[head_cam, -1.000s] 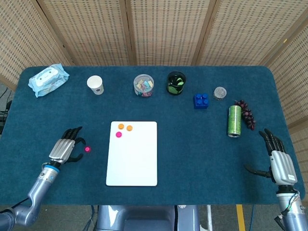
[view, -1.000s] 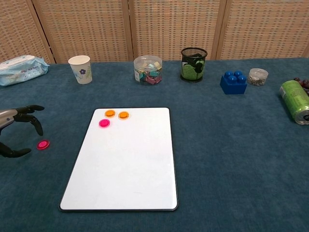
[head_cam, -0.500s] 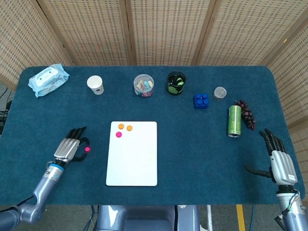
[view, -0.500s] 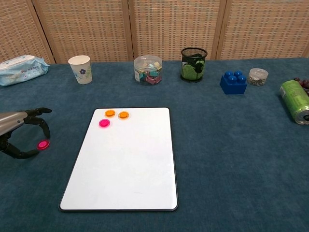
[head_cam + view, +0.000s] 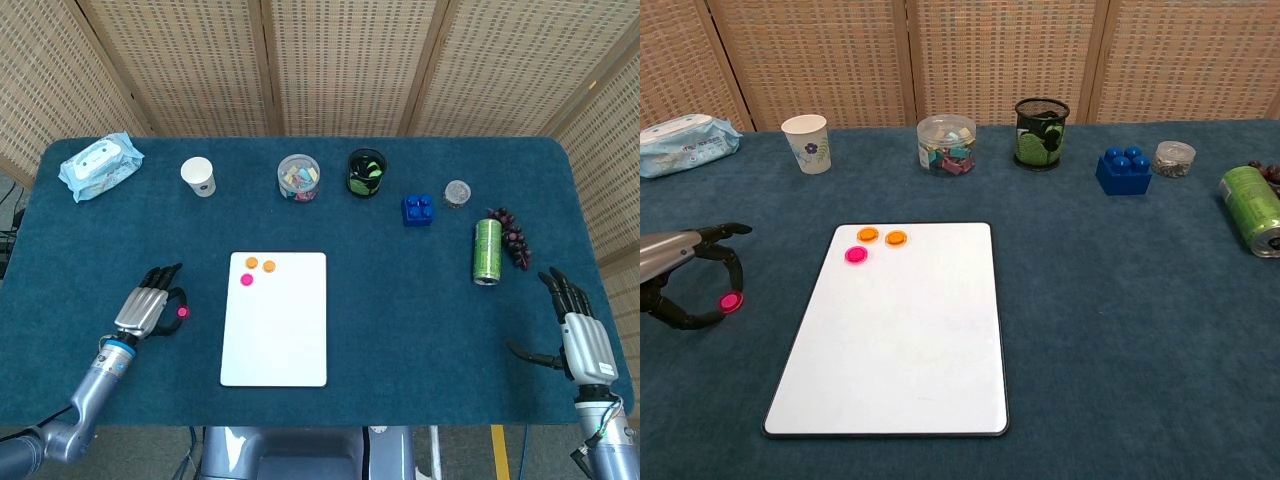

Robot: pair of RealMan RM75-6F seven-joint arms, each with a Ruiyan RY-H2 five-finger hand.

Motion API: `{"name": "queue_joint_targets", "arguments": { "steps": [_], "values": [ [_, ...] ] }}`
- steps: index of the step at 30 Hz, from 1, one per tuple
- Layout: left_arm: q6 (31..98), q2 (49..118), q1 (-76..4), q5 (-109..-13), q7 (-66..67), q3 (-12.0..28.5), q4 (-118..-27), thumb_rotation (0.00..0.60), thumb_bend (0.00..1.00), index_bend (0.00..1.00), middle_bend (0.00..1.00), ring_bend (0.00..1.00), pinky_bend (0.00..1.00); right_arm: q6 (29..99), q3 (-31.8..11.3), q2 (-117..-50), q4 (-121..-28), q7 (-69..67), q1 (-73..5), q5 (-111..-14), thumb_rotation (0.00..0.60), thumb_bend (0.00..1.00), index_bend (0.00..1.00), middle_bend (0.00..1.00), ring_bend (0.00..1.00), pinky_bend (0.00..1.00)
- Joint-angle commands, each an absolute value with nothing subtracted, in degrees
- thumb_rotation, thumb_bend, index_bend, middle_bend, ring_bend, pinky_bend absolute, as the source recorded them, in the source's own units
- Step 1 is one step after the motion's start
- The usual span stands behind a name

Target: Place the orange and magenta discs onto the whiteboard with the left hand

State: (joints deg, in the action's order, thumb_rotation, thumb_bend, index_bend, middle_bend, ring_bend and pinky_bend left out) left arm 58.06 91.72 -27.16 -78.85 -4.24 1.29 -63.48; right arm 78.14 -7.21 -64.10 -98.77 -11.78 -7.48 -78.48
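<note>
Head view: the left robot hand (image 5: 145, 309) lies low near the left edge of the dark blue carpeted worktop (image 5: 400, 320), its fingers pointing toward the far edge and curled around a small magenta disc (image 5: 182, 311) lying on the cloth just left of the white rectangular whiteboard (image 5: 275, 320). Whether the fingers actually pinch the disc cannot be told from here. In the whiteboard's far left corner sit two small orange discs (image 5: 260, 265) side by side and a second magenta disc (image 5: 246, 280) just nearer than them. The right robot hand (image 5: 582, 335) rests near the right front corner, fingers spread, holding nothing. A green drinks can (image 5: 487, 250) lies on its side toward the right edge.

Chest view: the left robot hand (image 5: 685, 275) enters from the left edge, thumb and a finger arched round the loose magenta disc (image 5: 731, 301), a fingertip at or on its rim; a firm grasp is not evident. The disc is on the worktop (image 5: 1120, 330), clear of the whiteboard (image 5: 895, 340).
</note>
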Motion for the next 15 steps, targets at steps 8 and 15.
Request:
{"name": "queue_joint_targets", "arguments": {
  "steps": [8, 15],
  "values": [
    [57.78, 89.51, -32.13, -79.3, 0.83, 6.17, -70.81, 0.6, 0.35, 0.54, 0.0, 0.0, 0.0, 78.14, -7.21, -64.07, -98.86, -11.7, -7.48, -78.45, 0.6, 0.13, 0.0, 0.0, 0.0, 0.0],
    [51.88, 91.94, -38.47, -73.92, 8.73, 11.2, -74.72, 0.6, 0.35, 0.54, 0.0, 0.0, 0.0, 77.82, -7.24, -63.96, -98.86, -12.0, -7.57, -78.27, 0.6, 0.13, 0.0, 0.0, 0.0, 0.0]
  ]
}}
